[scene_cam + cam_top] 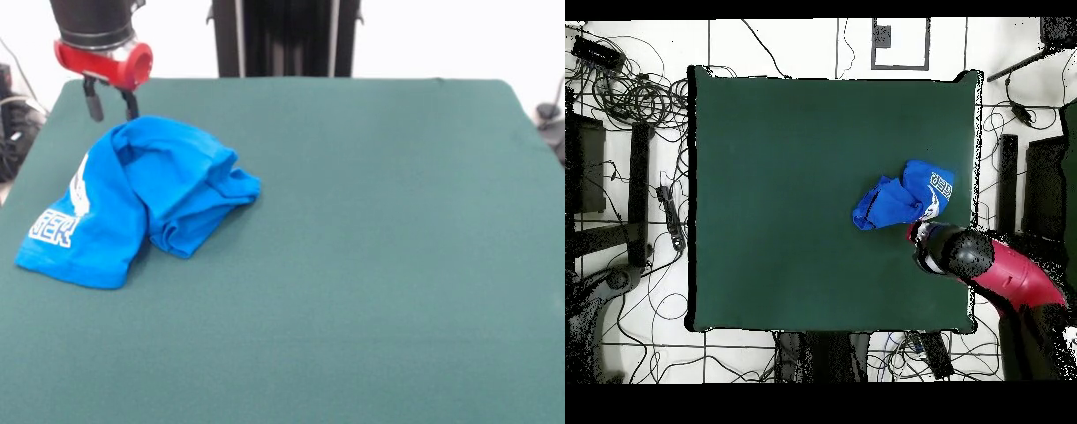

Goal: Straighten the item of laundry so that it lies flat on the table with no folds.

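The item of laundry (132, 199) is a bright blue T-shirt, bunched and folded over itself on the left part of the table (371, 265). White lettering and part of a white graphic show on its left side. In the overhead view the shirt (900, 198) lies near the table's (795, 180) right edge. My gripper (110, 104) hangs just above the shirt's far edge, its two dark fingers apart and holding nothing. From overhead the gripper itself is hidden under the arm's wrist (937, 245).
Cables (635, 100) and stands crowd the floor around the table on all sides. The red arm (1015, 275) reaches in over the table's right edge in the overhead view. A black pedestal (282, 40) stands behind the far edge.
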